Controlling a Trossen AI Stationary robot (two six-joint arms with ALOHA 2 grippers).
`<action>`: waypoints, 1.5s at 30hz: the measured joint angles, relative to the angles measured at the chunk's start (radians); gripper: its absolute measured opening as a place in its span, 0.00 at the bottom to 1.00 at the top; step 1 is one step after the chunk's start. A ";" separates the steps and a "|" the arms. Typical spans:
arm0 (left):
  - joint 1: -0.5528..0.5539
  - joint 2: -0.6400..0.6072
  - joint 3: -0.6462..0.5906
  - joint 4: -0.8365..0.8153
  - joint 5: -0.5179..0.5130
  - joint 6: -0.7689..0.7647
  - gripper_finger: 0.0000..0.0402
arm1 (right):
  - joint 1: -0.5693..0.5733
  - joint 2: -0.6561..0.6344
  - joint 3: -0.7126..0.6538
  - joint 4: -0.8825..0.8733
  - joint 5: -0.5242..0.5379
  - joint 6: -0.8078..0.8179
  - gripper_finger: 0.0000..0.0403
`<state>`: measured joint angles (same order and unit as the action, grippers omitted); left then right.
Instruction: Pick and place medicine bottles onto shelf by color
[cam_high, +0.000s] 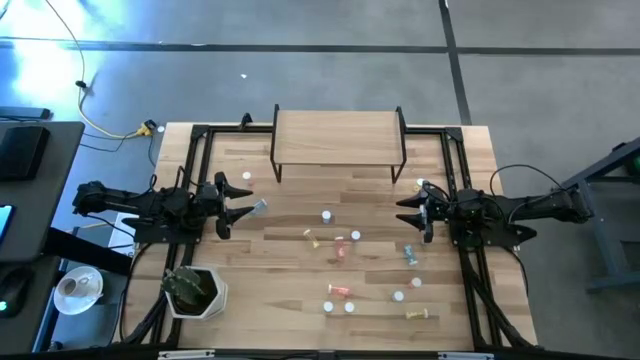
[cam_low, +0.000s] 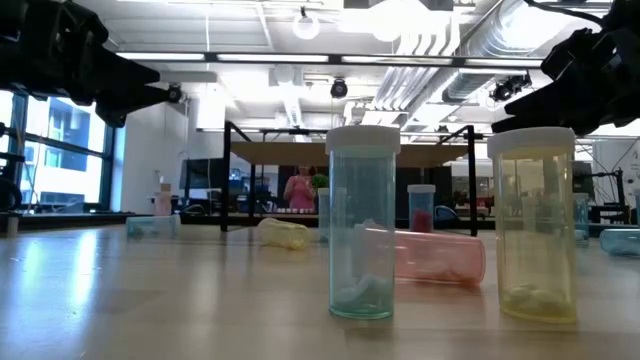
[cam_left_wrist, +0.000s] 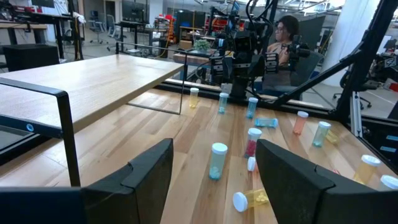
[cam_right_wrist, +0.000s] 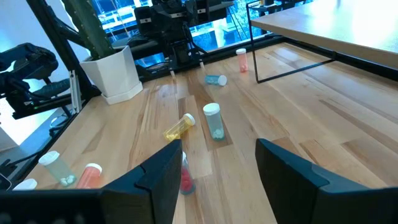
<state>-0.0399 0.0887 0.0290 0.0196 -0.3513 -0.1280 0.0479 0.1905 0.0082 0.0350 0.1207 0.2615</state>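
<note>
"Both jaws wide, left gripper (cam_high: 238, 205) and right gripper (cam_high: 408, 210) holding nothing?"

"Yes. Medicine bottles (cam_high: 340, 250) sit mid-frame, below the bare shelf (cam_high: 338, 136). Probably light, hard, slippery. Pinch the body under its cap."

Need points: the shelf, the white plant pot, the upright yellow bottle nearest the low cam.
shelf (cam_high: 338, 135), high view, middle of its bare wooden top.
white plant pot (cam_high: 211, 299), high view, its white wall on the side toward the table's middle.
upright yellow bottle (cam_low: 537, 240), low view, middle of its clear yellow body.
</note>
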 joint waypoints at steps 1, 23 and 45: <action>0.000 0.000 0.000 0.000 0.000 0.000 0.55 | 0.000 0.000 0.000 0.000 0.000 0.000 0.48; 0.000 0.000 0.000 0.001 0.046 -0.002 0.55 | 0.000 0.000 0.000 0.000 0.000 0.000 0.48; 0.000 0.000 0.000 0.006 0.114 -0.079 0.55 | 0.000 0.000 0.000 0.000 0.000 0.000 0.48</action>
<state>-0.0402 0.0887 0.0290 0.0253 -0.2370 -0.2066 0.0475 0.1905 0.0082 0.0353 0.1207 0.2615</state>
